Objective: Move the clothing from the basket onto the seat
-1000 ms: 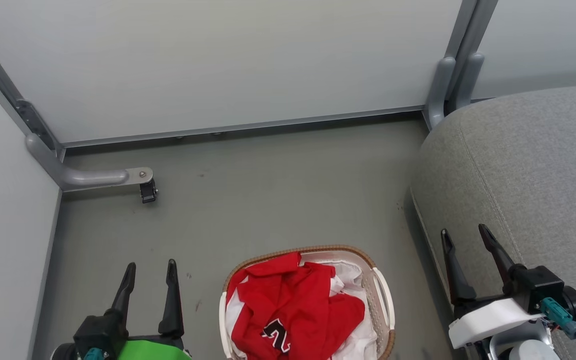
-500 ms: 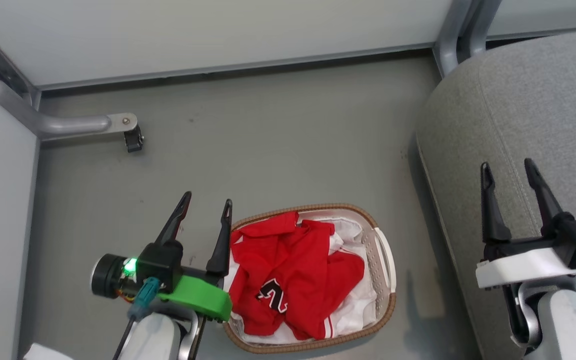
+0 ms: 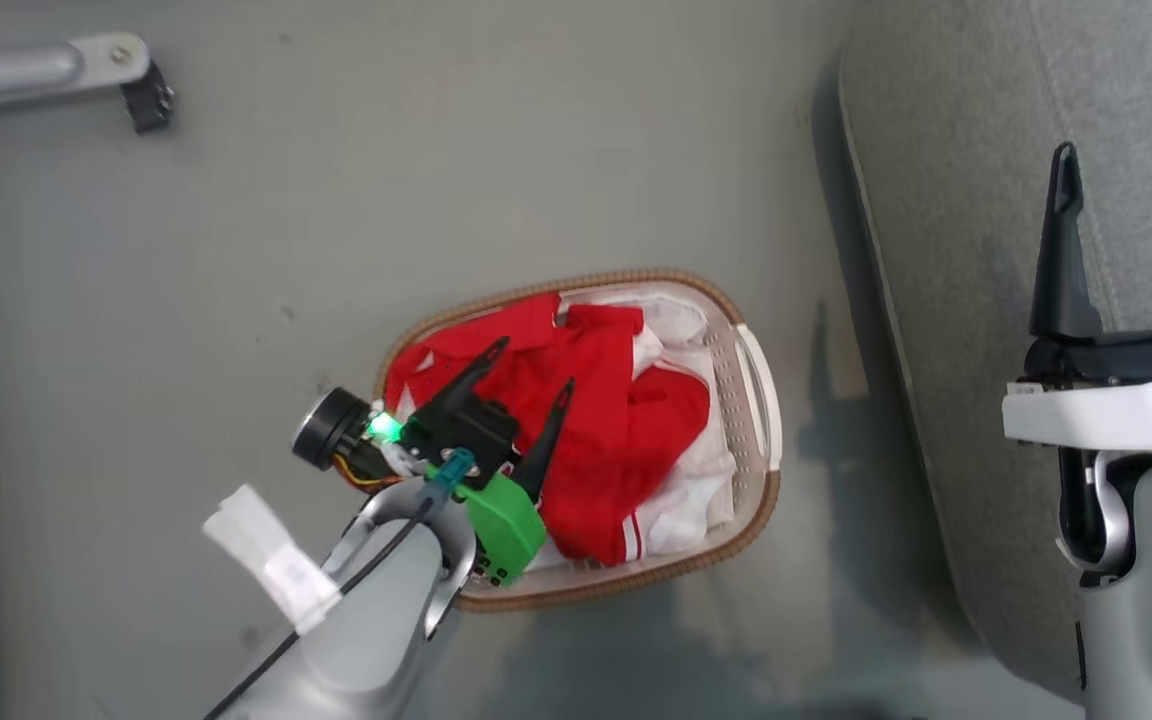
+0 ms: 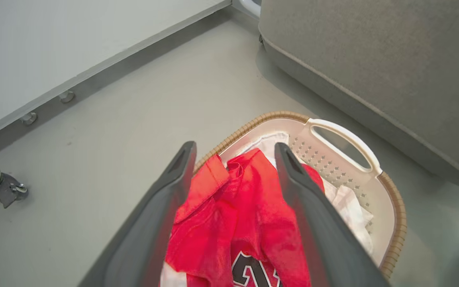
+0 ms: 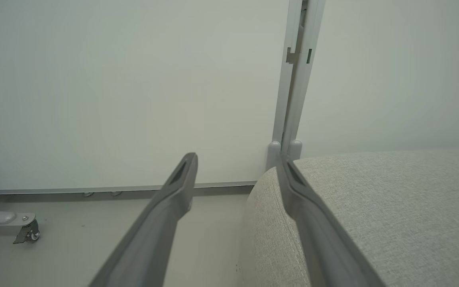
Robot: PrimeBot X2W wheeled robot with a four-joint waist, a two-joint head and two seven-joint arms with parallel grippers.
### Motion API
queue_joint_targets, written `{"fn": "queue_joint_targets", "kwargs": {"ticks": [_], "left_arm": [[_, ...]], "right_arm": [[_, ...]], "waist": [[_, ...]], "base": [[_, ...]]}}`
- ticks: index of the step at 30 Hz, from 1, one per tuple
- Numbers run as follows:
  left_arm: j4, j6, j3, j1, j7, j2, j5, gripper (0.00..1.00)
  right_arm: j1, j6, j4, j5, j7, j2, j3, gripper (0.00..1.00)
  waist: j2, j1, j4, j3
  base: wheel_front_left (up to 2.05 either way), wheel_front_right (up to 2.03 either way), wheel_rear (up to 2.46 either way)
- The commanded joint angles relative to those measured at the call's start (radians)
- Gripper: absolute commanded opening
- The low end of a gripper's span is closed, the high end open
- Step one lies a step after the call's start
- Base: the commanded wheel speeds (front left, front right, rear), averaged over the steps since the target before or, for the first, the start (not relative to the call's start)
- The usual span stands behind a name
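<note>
One broad grey seat [image 3: 956, 200] takes up the right side of the head view, its rounded edge standing just beside the basket [image 3: 636, 592] on the grey floor [image 3: 336, 250]. The basket is oval, white and perforated, with a brown woven rim and a handle slot on the side toward the seat. All of the clothing [image 3: 616, 430] lies in it: crumpled red garments with white stripes, heaped over a white liner [image 3: 681, 510]. The left wrist view shows part of a black and white numeral on the red cloth. The left gripper [image 3: 534, 365] hangs over the left half of the basket, its two dark fingers spread wide and pointing down and forward at the red heap, nothing between them; whether the tips touch the cloth cannot be told. The right gripper [image 3: 1120, 150] is above the seat, its jaws likewise wide apart and empty. A small castor foot [image 3: 148, 98] on a grey bracket stands well apart at the far left.
</note>
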Motion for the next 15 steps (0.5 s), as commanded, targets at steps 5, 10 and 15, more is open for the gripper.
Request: {"fn": "queue_joint_targets", "kwargs": {"ticks": [5, 10, 15], "left_arm": [[0.139, -0.005, -0.125, -0.124, -0.001, 0.006, -0.03, 1.0], [0.241, -0.005, -0.215, -0.208, 0.006, 0.006, -0.045, 1.0], [0.326, 0.014, -0.272, -0.277, 0.033, 0.006, -0.064, 1.0]], "right_arm": [[-0.046, -0.001, -0.027, 0.024, -0.002, -0.003, 0.01, 1.0], [-0.069, -0.001, -0.043, 0.046, -0.002, -0.003, 0.021, 1.0], [-0.091, -0.001, -0.062, 0.067, -0.002, -0.003, 0.031, 1.0]], "waist": [[0.0, -0.0002, -0.095, 0.22], [0.0, -0.0002, -0.124, 0.295], [0.0, -0.0002, -0.147, 0.362]], "base": [[0.0, 0.0, 0.0], [0.0, 0.0, 0.0], [0.0, 0.0, 0.0]]}}
